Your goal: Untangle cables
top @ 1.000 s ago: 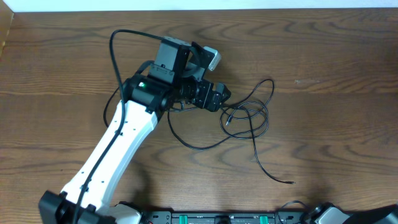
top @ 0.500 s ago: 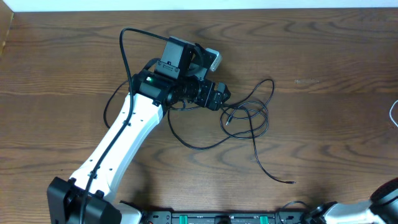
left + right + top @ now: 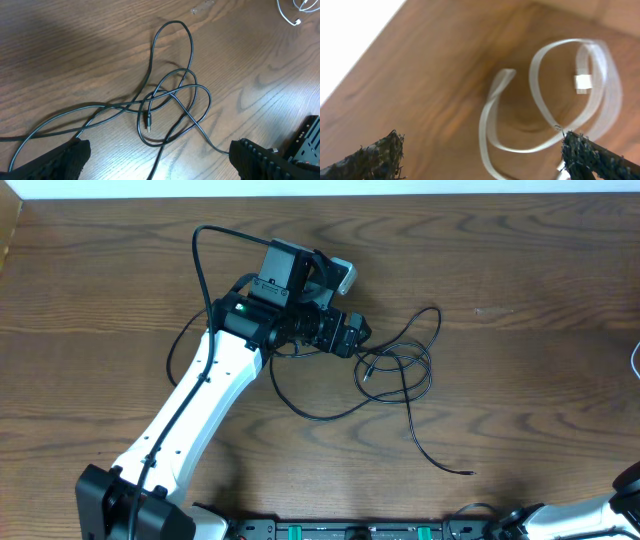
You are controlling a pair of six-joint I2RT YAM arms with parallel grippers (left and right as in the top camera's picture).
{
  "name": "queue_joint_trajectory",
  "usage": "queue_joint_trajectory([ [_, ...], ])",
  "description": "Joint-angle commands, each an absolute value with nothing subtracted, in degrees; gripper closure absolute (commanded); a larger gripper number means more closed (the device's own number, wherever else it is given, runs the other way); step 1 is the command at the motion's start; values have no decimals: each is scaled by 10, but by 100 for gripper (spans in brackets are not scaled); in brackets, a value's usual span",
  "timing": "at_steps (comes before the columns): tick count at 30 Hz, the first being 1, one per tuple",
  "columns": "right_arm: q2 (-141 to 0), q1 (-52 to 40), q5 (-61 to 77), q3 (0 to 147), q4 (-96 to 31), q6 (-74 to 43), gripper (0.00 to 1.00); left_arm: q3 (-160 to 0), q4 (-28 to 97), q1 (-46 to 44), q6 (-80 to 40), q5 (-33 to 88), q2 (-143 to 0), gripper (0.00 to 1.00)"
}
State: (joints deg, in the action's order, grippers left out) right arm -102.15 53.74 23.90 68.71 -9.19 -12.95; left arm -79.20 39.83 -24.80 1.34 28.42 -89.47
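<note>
Currently: left gripper [image 3: 160,150] open over black cable [image 3: 192,50], looped mid-table; right gripper [image 3: 482,140] spread, empty, above white cable [image 3: 581,82]; cables apart; next, I judge, pinch black plug.

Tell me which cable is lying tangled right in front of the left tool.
The black cable, looped over itself on the wood ahead of the open left tool. The white cable lies apart, far off to the right.

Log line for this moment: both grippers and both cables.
left gripper: open, over black cable | right gripper: open, over white cable | black cable: tangled loops on table, unheld | white cable: loose coil, apart from black
</note>
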Motion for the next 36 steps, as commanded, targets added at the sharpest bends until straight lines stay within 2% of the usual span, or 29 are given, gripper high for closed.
queue_joint_trajectory([
  [1,-996,527,357,692,-96,-128,1,-797,399,-246,15,295,-898,6],
  [8,-995,467,411,692,-173,-99,1,-797,401,-245,15,262,-898,6],
  [15,-995,355,411,692,-283,-55,1,-797,404,-244,5,244,-898,6],
  [22,-995,212,404,688,-341,-49,1,-795,431,-243,-71,60,-899,6],
  [25,-995,146,404,683,-357,-1,1,-794,446,-238,-78,14,-898,5],
  [36,-995,-19,285,678,-502,42,1,-793,480,-182,-83,-30,-898,5],
])
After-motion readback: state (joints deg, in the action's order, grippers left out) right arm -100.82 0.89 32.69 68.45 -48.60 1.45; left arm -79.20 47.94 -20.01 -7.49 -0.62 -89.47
